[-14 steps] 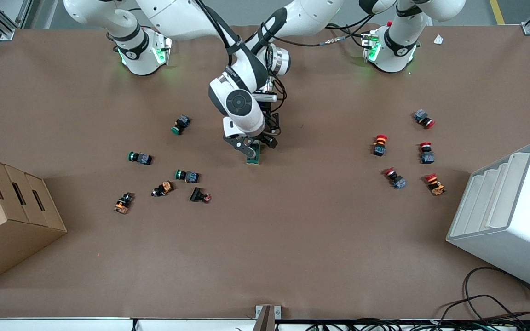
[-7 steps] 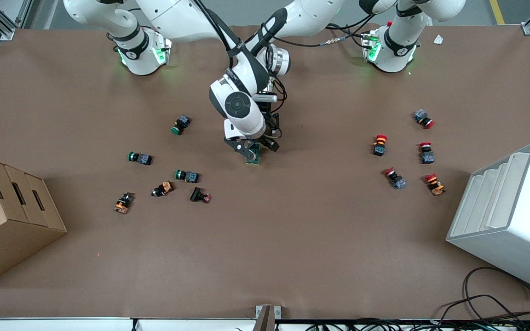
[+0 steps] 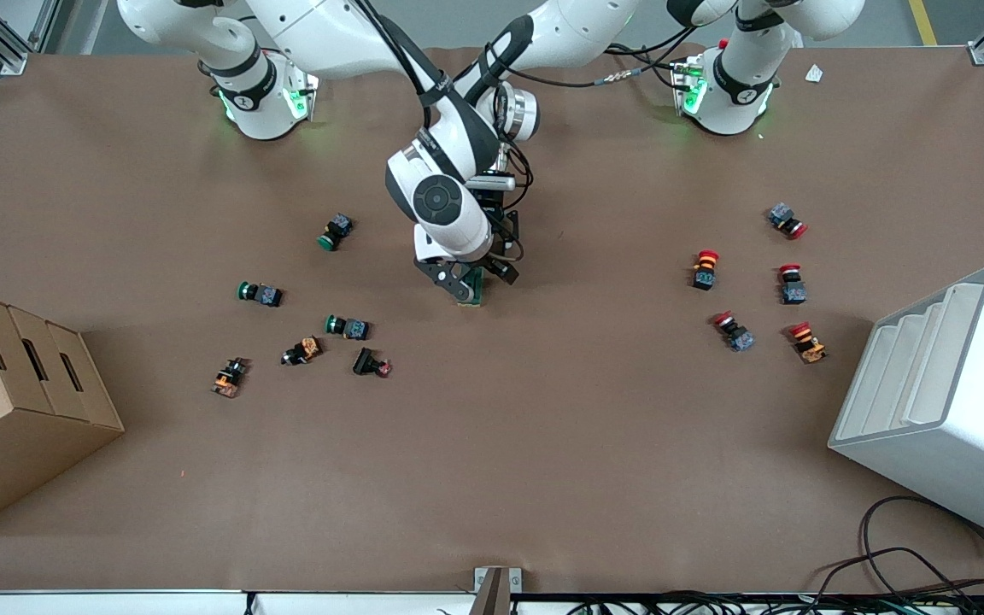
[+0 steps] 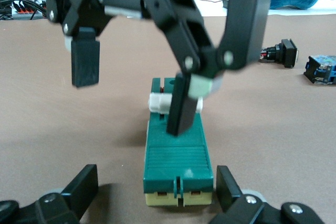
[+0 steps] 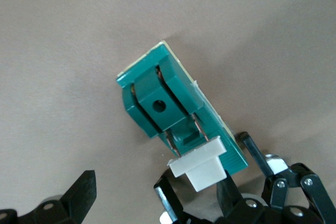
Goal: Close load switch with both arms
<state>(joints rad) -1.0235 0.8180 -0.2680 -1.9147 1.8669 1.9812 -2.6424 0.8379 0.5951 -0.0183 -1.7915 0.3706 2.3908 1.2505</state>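
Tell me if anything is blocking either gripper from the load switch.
Nothing visible does. The load switch lies on bare table between the open fingers of the left gripper, and one finger of the open right gripper is already at its white handle.

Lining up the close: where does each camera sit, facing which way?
Front view: high across the table, facing the robots; both arms meet over the load switch.
Left wrist view: low, along the load switch; left gripper astride it, right gripper ahead.
Right wrist view: looking down on the load switch; own jaws show.
All share the load switch.
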